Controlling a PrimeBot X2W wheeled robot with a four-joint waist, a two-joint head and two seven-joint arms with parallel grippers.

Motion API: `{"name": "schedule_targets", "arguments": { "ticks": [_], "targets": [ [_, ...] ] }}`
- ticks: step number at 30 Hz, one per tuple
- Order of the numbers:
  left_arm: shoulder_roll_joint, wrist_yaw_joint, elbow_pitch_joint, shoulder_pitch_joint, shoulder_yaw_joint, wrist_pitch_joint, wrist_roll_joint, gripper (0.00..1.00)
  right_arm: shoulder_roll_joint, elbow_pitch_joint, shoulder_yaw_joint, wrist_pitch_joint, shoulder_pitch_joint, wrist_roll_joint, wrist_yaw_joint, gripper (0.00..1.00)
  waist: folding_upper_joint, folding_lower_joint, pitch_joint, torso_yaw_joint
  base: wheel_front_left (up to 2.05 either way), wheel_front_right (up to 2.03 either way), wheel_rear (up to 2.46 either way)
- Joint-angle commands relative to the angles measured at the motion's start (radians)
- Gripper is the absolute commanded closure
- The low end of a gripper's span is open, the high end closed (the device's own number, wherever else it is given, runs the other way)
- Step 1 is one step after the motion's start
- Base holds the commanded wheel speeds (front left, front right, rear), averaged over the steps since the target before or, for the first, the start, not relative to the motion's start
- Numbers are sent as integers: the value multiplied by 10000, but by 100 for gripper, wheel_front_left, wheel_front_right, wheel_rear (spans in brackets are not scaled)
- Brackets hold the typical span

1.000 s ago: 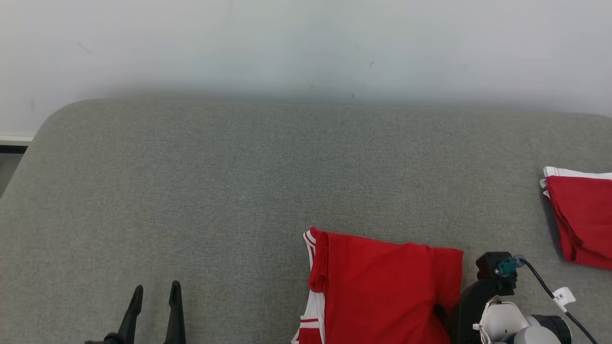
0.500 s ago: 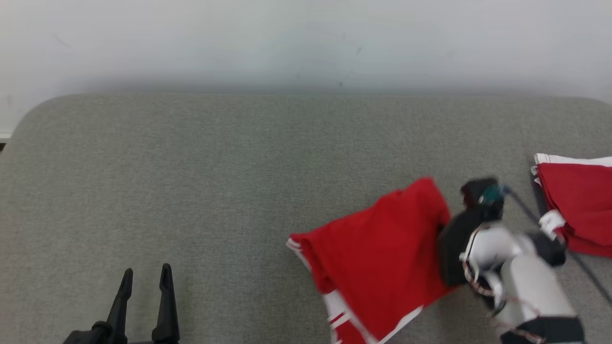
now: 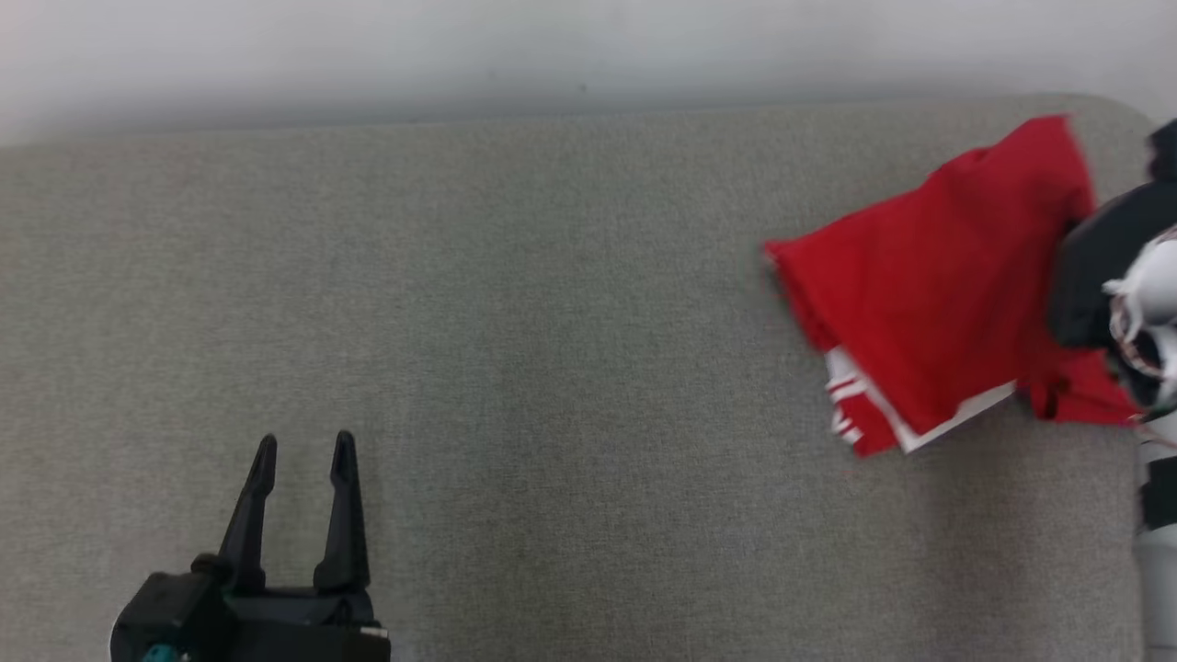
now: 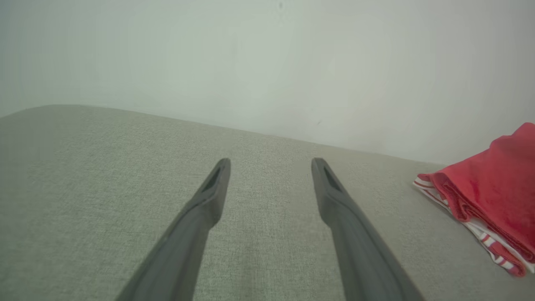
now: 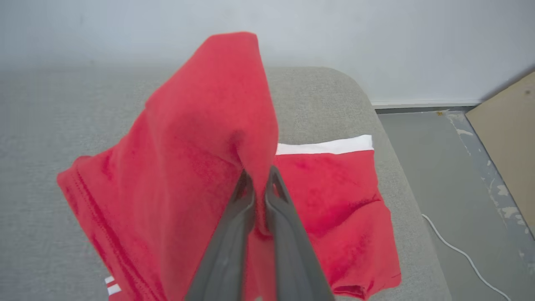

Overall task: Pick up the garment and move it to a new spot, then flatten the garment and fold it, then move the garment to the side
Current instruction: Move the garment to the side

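The garment (image 3: 929, 276) is a red piece with white stripes, folded over and hanging tilted above the grey cushion (image 3: 552, 322) at the far right of the head view. My right gripper (image 5: 259, 175) is shut on its right edge, with red cloth pinched between the fingers and draped up and to the left of them. The garment (image 4: 493, 184) also appears at the right edge of the left wrist view. My left gripper (image 3: 303, 450) is open at the lower left over bare cushion, with nothing between its fingers (image 4: 213, 188).
A second red garment (image 5: 334, 188) with a white band lies flat under the held one, near the cushion's rounded right end (image 5: 359, 92). Beyond that end are the floor (image 5: 439, 167), a white cable (image 5: 455, 251) and a tan board (image 5: 505, 125). A pale wall (image 3: 552, 46) runs behind.
My right gripper has shut on the garment's right edge and lifted it off the cushion, toward the other red garment. The head view has shifted. The left gripper stays open.
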Motion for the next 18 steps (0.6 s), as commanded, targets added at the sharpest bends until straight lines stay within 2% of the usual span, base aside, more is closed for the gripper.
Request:
{"name": "schedule_targets", "arguments": {
  "ticks": [1, 8, 18],
  "targets": [
    [51, 15, -131, -290, -139, -30, 58, 0, -217, 52, -428, -118, -271, -119, -27, 100, -1, -1, 576, -351, 0, 0, 0],
    [344, 15, -298, -754, -610, -30, 40, 0, -772, 529, -1807, -198, -888, -745, -27, 100, -1, -1, 1304, -169, 0, 0, 0],
    [693, 15, -491, -1028, -825, -28, 72, 0, -1841, 978, -2570, -366, -712, -2193, -27, 100, -1, -1, 2160, 260, 0, 0, 0]
  ]
}}
